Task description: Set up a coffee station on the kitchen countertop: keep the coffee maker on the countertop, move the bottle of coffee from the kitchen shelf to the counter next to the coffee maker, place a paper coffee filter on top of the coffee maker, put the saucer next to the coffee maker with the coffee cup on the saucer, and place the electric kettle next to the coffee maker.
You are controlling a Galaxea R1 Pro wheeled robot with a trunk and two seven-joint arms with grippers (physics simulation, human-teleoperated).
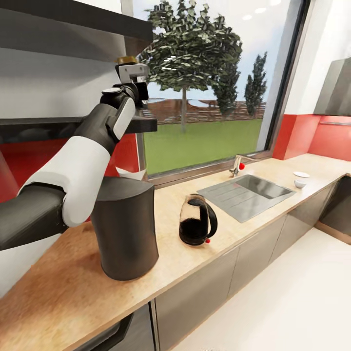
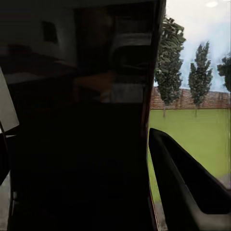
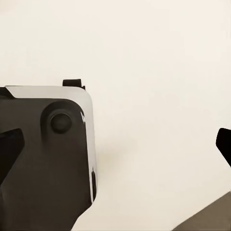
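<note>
Bottle of coffee (image 1: 126,60) upright — brown lid up — by left pincer (image 1: 132,78).

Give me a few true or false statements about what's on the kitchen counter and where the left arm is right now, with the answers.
1. The coffee maker stands on the countertop. True.
2. The kettle sits inside the sink. False: it stands on the countertop between the coffee maker and the sink.
3. The left gripper is raised up at the shelf. True.
4. The saucer and cup are next to the coffee maker. False: they lie far off, beyond the sink.
5. The cup sits on the saucer. False: it rests beside it on the countertop.
</note>
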